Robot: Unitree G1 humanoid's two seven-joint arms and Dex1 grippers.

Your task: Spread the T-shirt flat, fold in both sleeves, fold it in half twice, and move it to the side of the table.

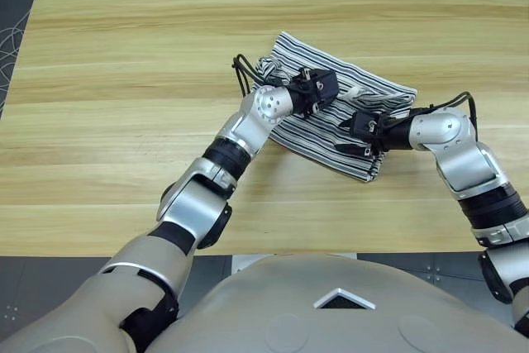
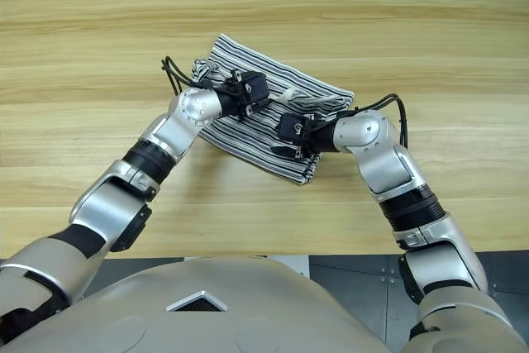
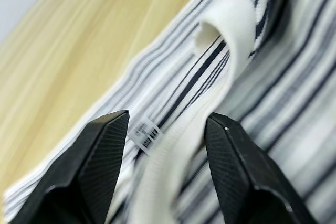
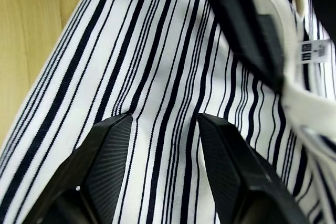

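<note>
I see the T-shirt [image 1: 314, 136] part-folded mid-worktop [image 1: 124, 80], well apart from the near and left edges. Left end effector [image 3: 167, 121] is part open, straddling the white collar [image 3: 231, 30] and gripping nothing. Right end effector [image 4: 165, 119] is likewise part open just over the striped fabric, holding nothing.

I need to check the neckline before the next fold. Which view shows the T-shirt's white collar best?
The left wrist view: the collar shows close up, running between the open jaws of the left gripper. The right wrist view catches part of it; the eye views show a small white patch.
</note>
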